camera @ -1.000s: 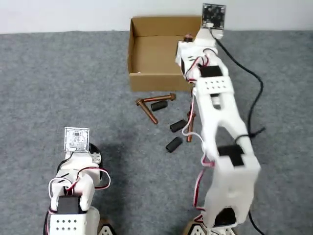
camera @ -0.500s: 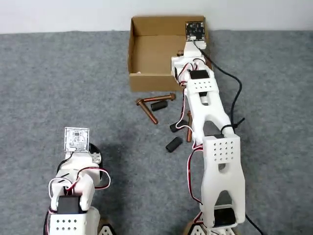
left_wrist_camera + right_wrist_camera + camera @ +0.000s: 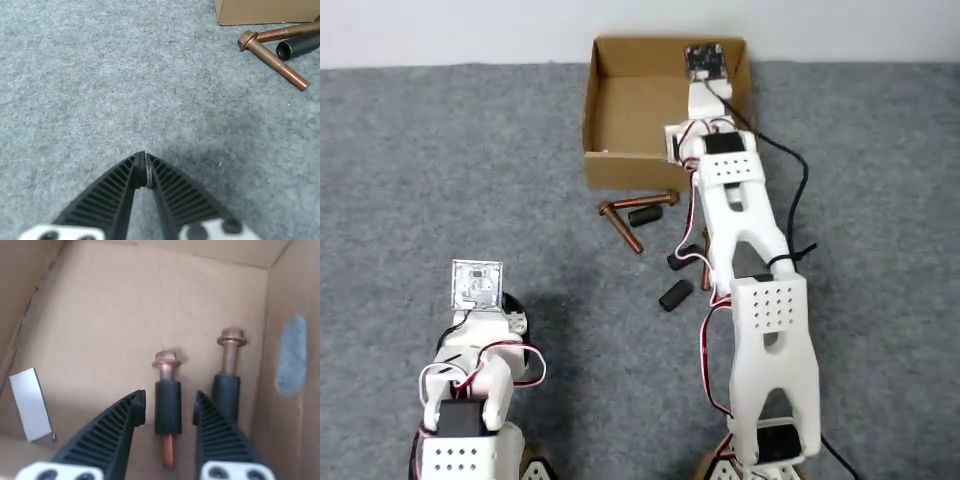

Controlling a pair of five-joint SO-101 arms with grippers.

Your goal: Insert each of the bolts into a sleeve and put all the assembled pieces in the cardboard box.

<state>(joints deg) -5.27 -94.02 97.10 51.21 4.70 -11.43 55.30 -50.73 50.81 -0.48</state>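
My right gripper (image 3: pixel 169 399) is open inside the cardboard box (image 3: pixel 100 315), near its floor. A copper bolt in a black sleeve (image 3: pixel 167 405) lies between the fingers with a small gap on each side. A second assembled bolt and sleeve (image 3: pixel 228 380) lies beside it by the box wall. In the high view the right arm (image 3: pixel 730 190) stretches over the box (image 3: pixel 620 110). Loose bolts (image 3: pixel 620 226) (image 3: pixel 646 201) (image 3: pixel 707 262) and black sleeves (image 3: pixel 645 215) (image 3: pixel 684 256) (image 3: pixel 674 295) lie on the carpet before the box. My left gripper (image 3: pixel 145 167) is shut and empty, low over the carpet.
Grey carpet (image 3: pixel 440 180) covers the table. A white label (image 3: pixel 30 402) sticks to the box floor. The left arm (image 3: pixel 470 380) sits at the near left, well away from the parts. A black cable (image 3: pixel 800 190) trails from the right arm.
The right arm has swung left from the box's right wall to over its inside and come down. The left arm has stayed still.
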